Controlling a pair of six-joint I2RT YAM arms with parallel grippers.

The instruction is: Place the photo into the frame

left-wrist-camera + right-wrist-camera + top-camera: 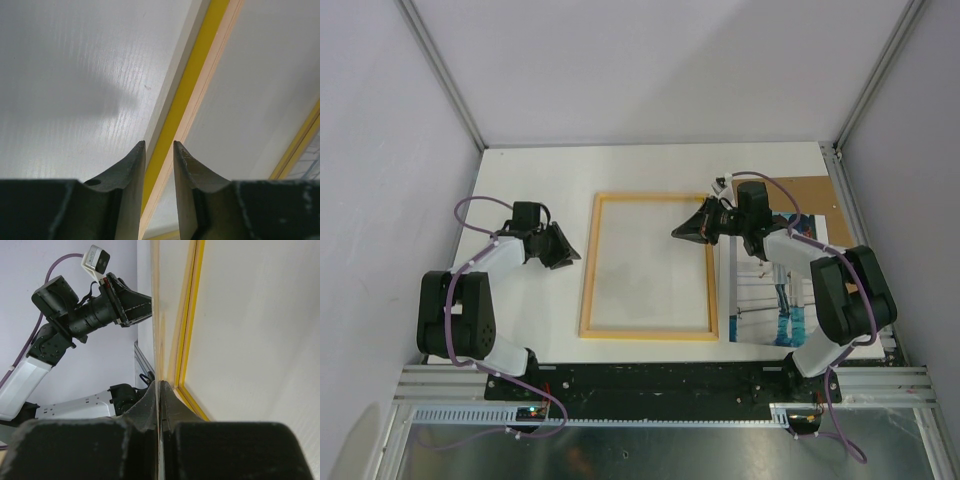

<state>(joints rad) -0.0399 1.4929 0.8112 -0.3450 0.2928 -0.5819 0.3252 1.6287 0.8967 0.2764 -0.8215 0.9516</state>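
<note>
The frame (588, 270) lies flat in the middle of the counter (540, 180). From above its rails look pale rather than bright yellow, so it seems to be lying back-up, which would suit loading a print from behind. The photo (758, 305) is not in it. It lies on the counter just beside the frame's right rail, partly hidden under the right arm, with the brown board (805, 195) beyond it toward the far corner. The left pincer (570, 252) sits low beside the left rail with its jaws a little apart. Its wrist view shows the yellow strip of that rail lined up in the gap ahead of the fingertips (135, 165), so it looks set to take the edge, though it has not gripped it. The right pincer (680, 232) reaches across the right rail near the far corner, jaws pressed together with no gap showing. In its own view the edge of a thin clear sheet runs on from the tips, above the frame, but I cannot tell whether they nip a thin lip of it or only bear against it. With one arm on each side, the likely aim is to get the clear sheet off the frame before the photo is fetched. By that reading the task has barely begun. The rails are thin and would slip easily on the smooth counter.
</note>
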